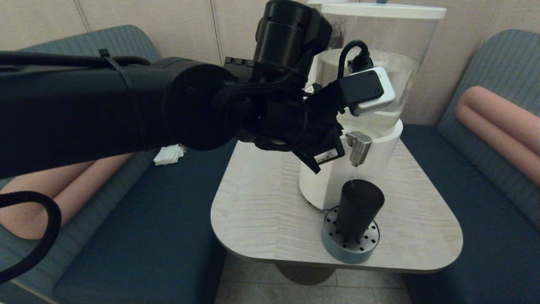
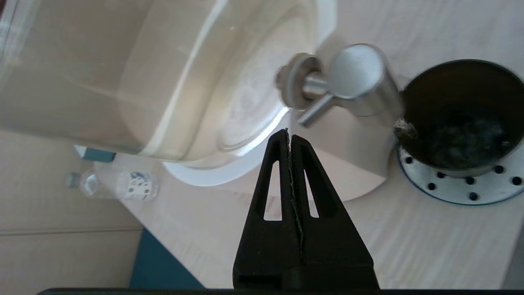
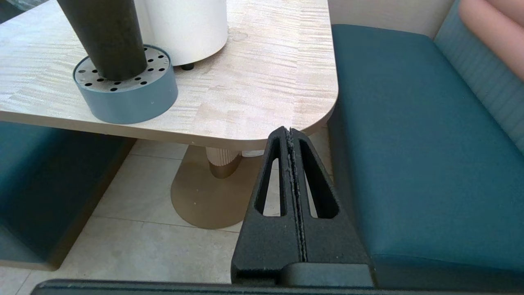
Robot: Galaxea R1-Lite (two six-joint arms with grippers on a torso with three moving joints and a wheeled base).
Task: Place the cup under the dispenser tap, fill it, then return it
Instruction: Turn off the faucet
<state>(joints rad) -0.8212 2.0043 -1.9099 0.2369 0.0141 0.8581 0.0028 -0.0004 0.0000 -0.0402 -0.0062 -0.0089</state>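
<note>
Drip tray on the table (image 1: 261, 202) bears the upright cup (image 1: 358, 209) under the dispenser tap (image 1: 358, 147); left gripper (image 2: 290, 135), jaws pressed together empty, hovers nearer, beside the tap's lever.

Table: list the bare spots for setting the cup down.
Bare table between its left edge and the dispenser; also right of the drip tray, toward the right edge. Crowded by the tap: the cup stands below, the shut left gripper beside.

**Matte black arm, silver-trimmed wrist camera**

The thick matte black left arm (image 1: 105, 109) carries a black zip tie, braided black cables and a white barcode label. Its black-and-silver wrist camera block (image 1: 371, 90) shows small screws. Each black plastic gripper, left (image 2: 290, 135) and right (image 3: 289, 133), has tapered fingers with triangular cut-outs.
</note>
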